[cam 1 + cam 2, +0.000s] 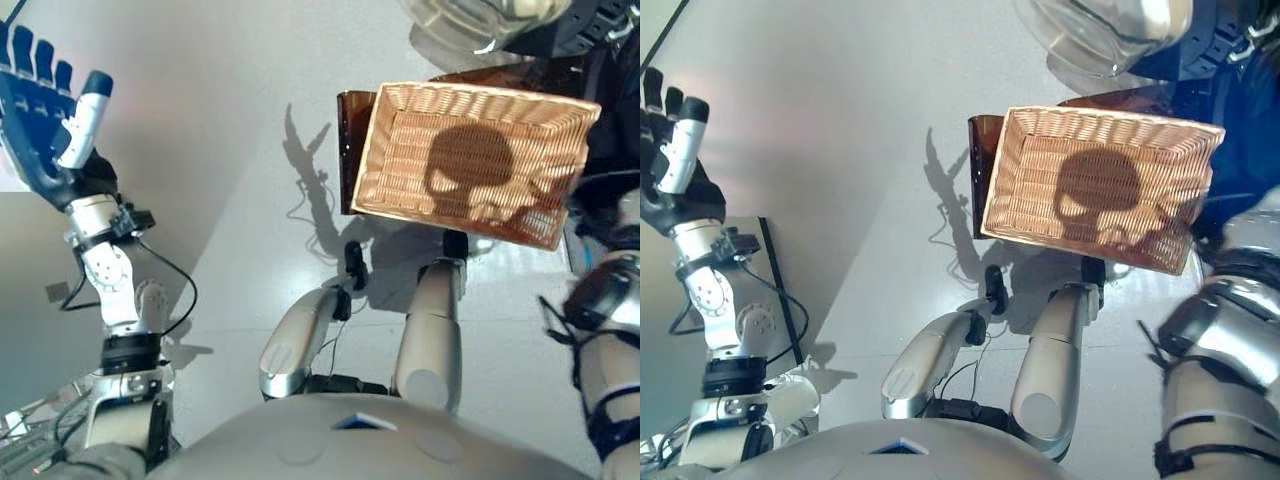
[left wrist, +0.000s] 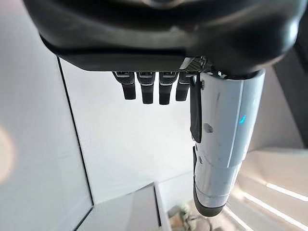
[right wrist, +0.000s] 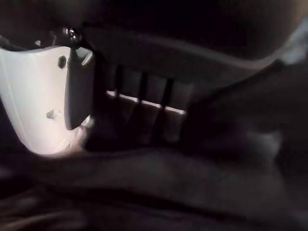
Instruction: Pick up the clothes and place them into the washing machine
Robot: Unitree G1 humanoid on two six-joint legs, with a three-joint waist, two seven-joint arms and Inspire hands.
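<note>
The clothes (image 3: 159, 192) appear only as dark fabric filling the right wrist view, pressed close around the right hand (image 3: 139, 115); in the eye views a dark mass sits at the upper right of the frame beside the washing machine door (image 1: 1095, 35), and whether that mass is the same garment cannot be confirmed. The wicker basket (image 1: 400, 140), at the upper centre-right of the frame on a dark brown stand (image 1: 352, 120), holds no cloth; only shadow lies across its weave. Judged as handling: the fabric looks soft, limp and light, liable to drape and trail, so a hold on a bunched fold near the middle, not an edge, should keep it from snagging the drum opening. The right hand's fingers are sunk in dark cloth and shadow; whether they clasp it cannot be told. The left hand (image 1: 45, 110), raised at the upper left of the frame against a pale wall, has its fingers straight and spread, its white-covered thumb apart, carrying nothing. Grey floor (image 1: 240, 260) lies below.
</note>
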